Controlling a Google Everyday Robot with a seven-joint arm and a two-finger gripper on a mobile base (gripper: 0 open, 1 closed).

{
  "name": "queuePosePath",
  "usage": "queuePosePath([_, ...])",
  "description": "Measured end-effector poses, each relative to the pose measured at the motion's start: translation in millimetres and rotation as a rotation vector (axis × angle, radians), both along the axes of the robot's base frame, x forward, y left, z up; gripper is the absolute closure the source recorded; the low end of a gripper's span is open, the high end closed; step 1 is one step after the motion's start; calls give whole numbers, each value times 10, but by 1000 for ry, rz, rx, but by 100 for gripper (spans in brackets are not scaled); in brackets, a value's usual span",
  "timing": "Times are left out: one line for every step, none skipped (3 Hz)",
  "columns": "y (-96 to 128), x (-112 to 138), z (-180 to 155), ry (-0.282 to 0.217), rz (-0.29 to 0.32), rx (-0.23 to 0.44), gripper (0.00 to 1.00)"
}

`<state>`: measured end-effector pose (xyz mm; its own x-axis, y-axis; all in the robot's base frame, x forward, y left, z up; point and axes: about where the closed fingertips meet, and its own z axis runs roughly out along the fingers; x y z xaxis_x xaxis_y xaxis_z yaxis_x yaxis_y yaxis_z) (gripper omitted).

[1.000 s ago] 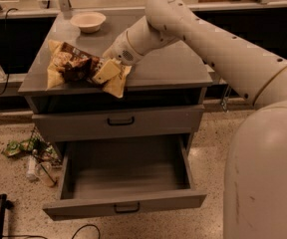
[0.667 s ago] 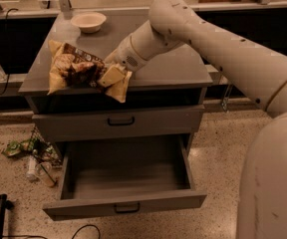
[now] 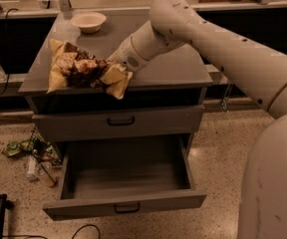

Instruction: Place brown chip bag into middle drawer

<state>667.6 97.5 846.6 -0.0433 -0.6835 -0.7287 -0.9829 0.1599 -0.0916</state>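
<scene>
The brown chip bag [image 3: 78, 68] is crinkled, cream-tan with dark brown patches. It lies at the front edge of the grey cabinet top [image 3: 173, 68], and its right corner hangs over the edge. My gripper [image 3: 107, 73] reaches in from the right, pressed into the bag's right half and shut on it. The bag covers only the gripper's fingertips. The middle drawer [image 3: 126, 180] is pulled out below, open and empty, directly under the bag. The grey drawer front above it [image 3: 118, 122] is closed.
A white bowl [image 3: 87, 21] sits at the back of the cabinet top. Crumpled litter and bottles [image 3: 34, 158] lie on the floor left of the drawer. A black object [image 3: 1, 213] and cables are at the lower left. My arm [image 3: 243, 59] spans the right side.
The arm's elbow has shifted right and the wrist has moved slightly. The bag has stayed at the front edge, crumpling a little and sagging over it.
</scene>
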Motion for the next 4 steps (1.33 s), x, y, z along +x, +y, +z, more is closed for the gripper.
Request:
queuePosePath([0,0,6,0,0,0,100])
queuePosePath([0,0,8,0,0,0,100])
queuePosePath([1,-1,12,0,0,0,100])
queuePosePath([2,-1,12,0,0,0,100])
